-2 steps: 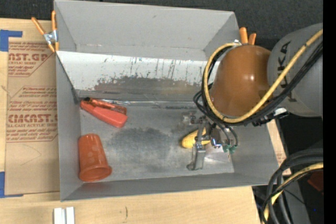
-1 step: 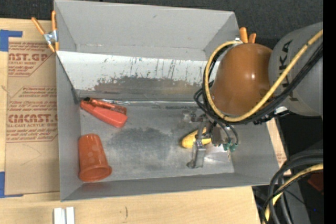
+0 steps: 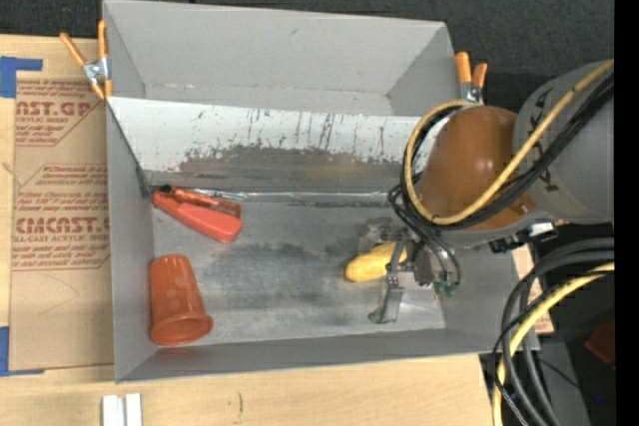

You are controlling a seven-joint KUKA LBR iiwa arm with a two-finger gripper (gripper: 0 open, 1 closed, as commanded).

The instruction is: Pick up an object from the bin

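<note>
A: Anything picked yet?
B: Seemingly not. The gripper (image 3: 397, 282) is low at the bin's (image 3: 290, 289) right, just beside a yellow piece (image 3: 367, 266) on the floor. Spread or pinching, I can't tell. The lift remains.

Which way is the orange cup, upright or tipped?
Tipped: the orange cup lies on its side in the lower-left corner of the bin, side wall facing up.

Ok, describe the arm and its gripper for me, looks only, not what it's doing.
The arm is a bulky grey, rounded body. An orange-brown dome cover sits at its wrist, looped by yellow and black cables. Below it the gripper is small, of grey metal.
</note>
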